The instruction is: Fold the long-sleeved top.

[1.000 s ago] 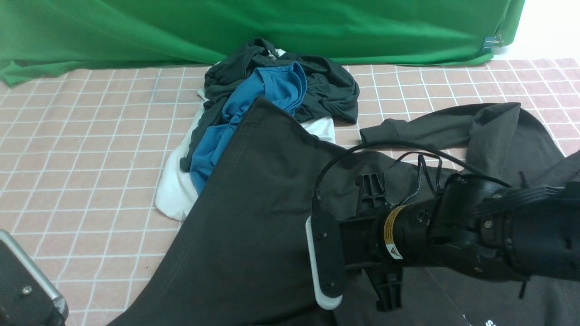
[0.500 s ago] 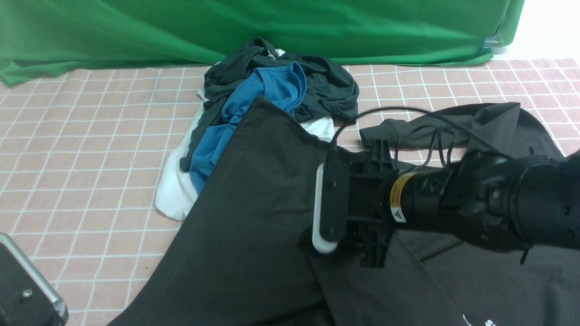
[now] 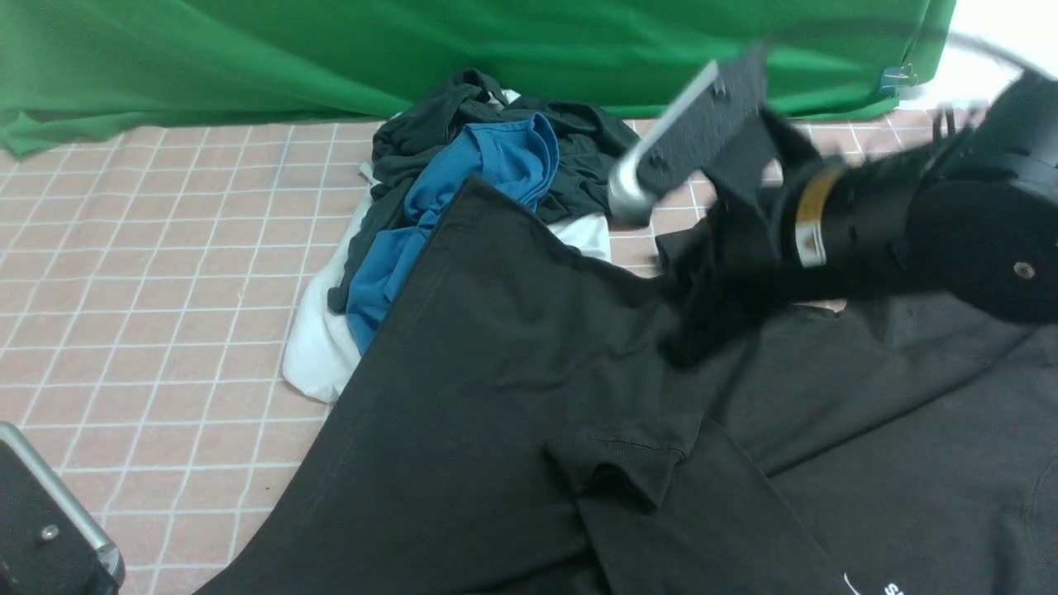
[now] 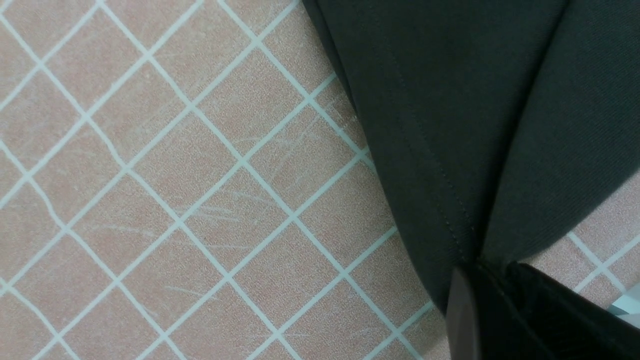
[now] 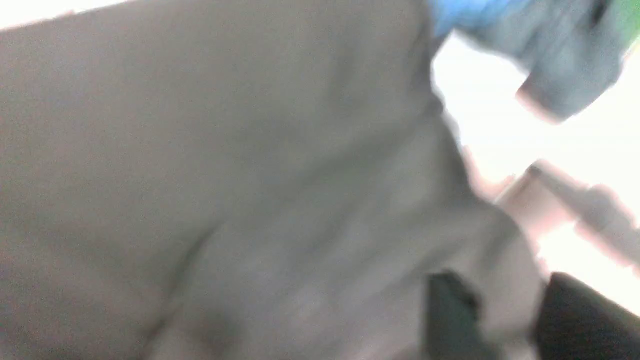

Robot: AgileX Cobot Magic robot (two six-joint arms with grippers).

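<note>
The long-sleeved top (image 3: 512, 397) is a large black sweatshirt spread over the near right of the table, with a bit of white lettering (image 3: 876, 588) at the bottom edge. One ribbed cuff (image 3: 624, 467) lies folded onto its body. My right gripper (image 3: 702, 322) hangs blurred above the top, clear of that cuff. In the right wrist view its fingers (image 5: 450, 310) stand apart with nothing gripped between them, so the right gripper (image 5: 505, 305) is open. My left gripper (image 4: 487, 272) is shut on the top's hem (image 4: 450, 165), which is lifted off the checked cloth.
A heap of clothes lies at the back centre: a blue T-shirt (image 3: 488, 182), a smaller dark garment (image 3: 595, 157) and a white one (image 3: 318, 347). A green backdrop (image 3: 413, 49) closes the far side. The pink checked cloth (image 3: 149, 273) covers the table.
My right arm rose and swung back to the right, off the top. The sleeve cuff it carried now lies on the body of the top. The left arm barely moved.
</note>
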